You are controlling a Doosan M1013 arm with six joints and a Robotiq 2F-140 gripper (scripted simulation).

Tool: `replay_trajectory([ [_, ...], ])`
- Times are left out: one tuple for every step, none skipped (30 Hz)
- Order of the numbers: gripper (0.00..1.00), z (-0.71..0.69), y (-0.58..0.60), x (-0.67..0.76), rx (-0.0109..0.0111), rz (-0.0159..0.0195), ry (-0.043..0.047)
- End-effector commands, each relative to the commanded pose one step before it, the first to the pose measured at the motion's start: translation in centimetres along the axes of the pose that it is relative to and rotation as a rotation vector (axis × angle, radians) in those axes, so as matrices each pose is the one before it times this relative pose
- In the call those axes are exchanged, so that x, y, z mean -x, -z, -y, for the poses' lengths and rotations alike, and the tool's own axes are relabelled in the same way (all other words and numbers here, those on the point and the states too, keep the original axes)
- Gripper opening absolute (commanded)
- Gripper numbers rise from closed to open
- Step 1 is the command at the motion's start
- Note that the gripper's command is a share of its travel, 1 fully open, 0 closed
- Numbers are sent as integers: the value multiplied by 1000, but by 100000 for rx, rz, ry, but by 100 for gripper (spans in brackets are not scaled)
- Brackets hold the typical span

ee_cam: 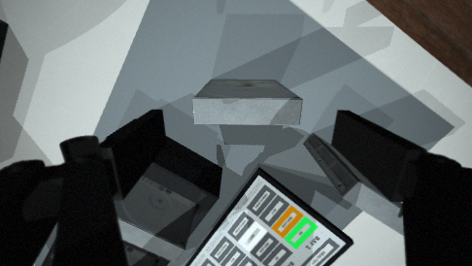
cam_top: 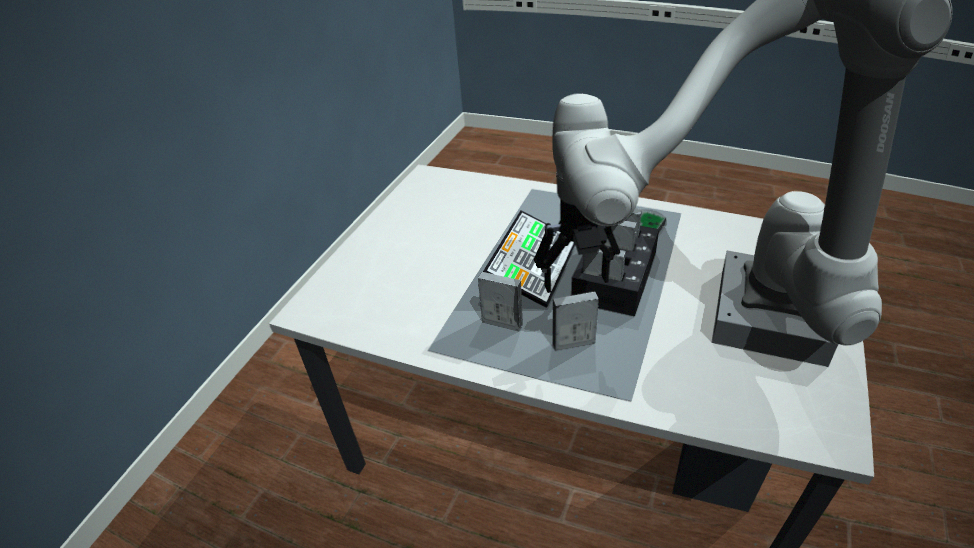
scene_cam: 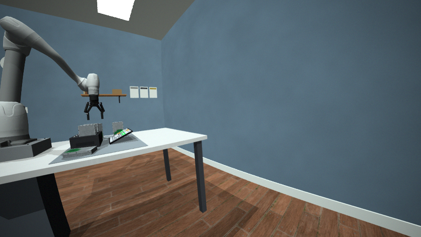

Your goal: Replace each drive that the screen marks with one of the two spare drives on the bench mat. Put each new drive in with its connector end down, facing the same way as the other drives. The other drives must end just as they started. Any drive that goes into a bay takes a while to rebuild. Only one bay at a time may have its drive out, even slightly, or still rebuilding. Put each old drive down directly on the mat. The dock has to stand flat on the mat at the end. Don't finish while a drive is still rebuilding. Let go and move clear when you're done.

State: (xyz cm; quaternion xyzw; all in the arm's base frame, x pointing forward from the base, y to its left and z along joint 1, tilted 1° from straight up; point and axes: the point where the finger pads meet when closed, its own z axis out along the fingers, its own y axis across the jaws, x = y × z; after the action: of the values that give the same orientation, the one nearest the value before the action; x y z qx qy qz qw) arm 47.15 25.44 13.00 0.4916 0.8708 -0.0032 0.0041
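Note:
My gripper is open and empty. It hangs well above the mat, over the near end of the black dock and the edge of the tilted screen. The side view shows the gripper clear above the grey drives standing in the dock. Two spare drives stand on edge on the mat, one by the screen and one in front of the dock. In the wrist view one spare lies ahead between my fingers. The screen shows grey, green and orange cells.
A drive with its green board up lies flat on the mat at the dock's far end, also seen in the side view. The arm's base block stands on the table to the right of the mat.

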Motion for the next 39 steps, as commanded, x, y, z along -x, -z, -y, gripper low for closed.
replay_trajectory([
  [89, -52, -136, 0, 139, -6, 1],
  [89, 0, -136, -2, 0, 0, 0],
  [89, 0, -133, -2, 0, 0, 0],
  [89, 0, -130, -1, 0, 0, 0],
  [89, -1, -126, -1, 0, 0, 0],
  [89, 0, -122, -1, 0, 0, 0],
  [89, 0, -118, -1, 0, 0, 0],
  [89, 0, -112, -1, 0, 0, 0],
  [89, -1, -107, -1, 0, 0, 0],
  [89, 0, -101, -1, 0, 0, 0],
  [89, 0, -95, -1, 0, 0, 0],
  [89, 0, -88, -1, 0, 0, 0],
  [89, 0, -81, -1, 0, 0, 0],
  [89, 0, -75, -1, 0, 0, 0],
  [89, 0, -67, -1, 0, 0, 0],
  [89, 0, 0, 0, 0, 0, 0],
  [89, 0, 0, 0, 0, 0, 0],
  [89, 0, -60, -1, 0, 0, 0],
  [89, 0, -53, -1, 0, 0, 0],
  [89, 0, -46, -1, 0, 0, 0],
  [89, 0, -39, 0, 0, 0, 0],
  [89, 0, -33, 0, 0, 0, 0],
  [89, 0, -27, 0, 0, 0, 0],
  [89, 0, -21, 0, 0, 0, 0],
  [89, 0, -15, 0, 0, 0, 0],
  [89, 0, -11, 0, 0, 0, 0],
  [89, 0, -7, 0, 0, 0, 0],
  [89, 0, -4, 0, 0, 0, 0],
  [89, 0, -1, 0, 0, 0, 0],
  [89, 0, 0, 0, 0, 0, 0],
  [89, 0, 0, 0, 0, 0, 0],
  [89, 0, 0, 0, 0, 0, 0],
  [89, 0, 0, 0, 0, 0, 0],
  [89, 0, 0, 0, 0, 0, 0],
  [89, 0, 0, 0, 0, 0, 0],
  [89, 0, 0, 0, 0, 0, 0],
  [89, 0, 0, 0, 0, 0, 0],
  [89, 0, 0, 0, 0, 0, 0],
  [89, 0, 0, 0, 0, 0, 0],
])
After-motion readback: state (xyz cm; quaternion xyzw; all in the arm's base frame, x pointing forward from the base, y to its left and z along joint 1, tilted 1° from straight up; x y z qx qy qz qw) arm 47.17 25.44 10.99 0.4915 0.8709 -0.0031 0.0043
